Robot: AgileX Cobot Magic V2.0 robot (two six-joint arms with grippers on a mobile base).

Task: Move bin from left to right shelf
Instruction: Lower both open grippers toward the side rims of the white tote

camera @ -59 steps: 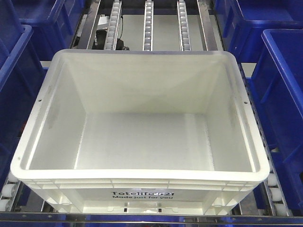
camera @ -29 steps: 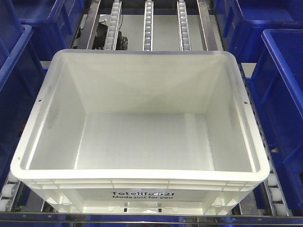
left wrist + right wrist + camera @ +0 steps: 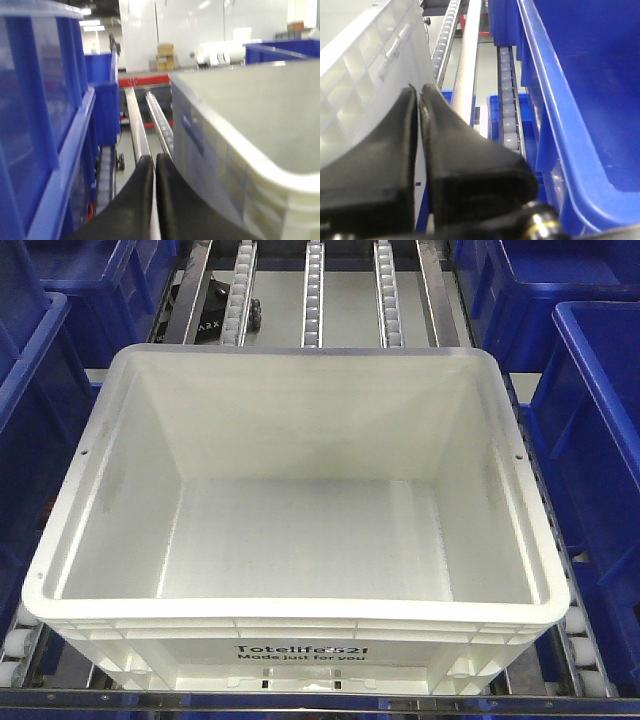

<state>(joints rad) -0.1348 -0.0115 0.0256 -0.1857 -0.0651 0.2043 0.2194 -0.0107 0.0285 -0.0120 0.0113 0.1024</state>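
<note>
Two closed tools (image 3: 154, 159) (image 3: 418, 90) flank the bin (image 3: 300, 626)

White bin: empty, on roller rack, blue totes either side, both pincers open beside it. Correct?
No: the wrist views show left pincer and right pincer shut, holding nothing. Rest stands: white bin empty on the roller rack, blue totes either side.

The shelf (image 3: 433, 290) is a metal frame with three white roller rails (image 3: 313, 290) running toward its far edge. Grey floor (image 3: 350, 310) shows between them, and dark blue totes (image 3: 600, 430) crowd its left and right edges. Beyond the far edge, the left wrist view shows a red beam (image 3: 145, 81), stacked cardboard boxes (image 3: 165, 56), a tall white wall (image 3: 200, 22) and lit ceiling lamps (image 3: 90, 22).
</note>
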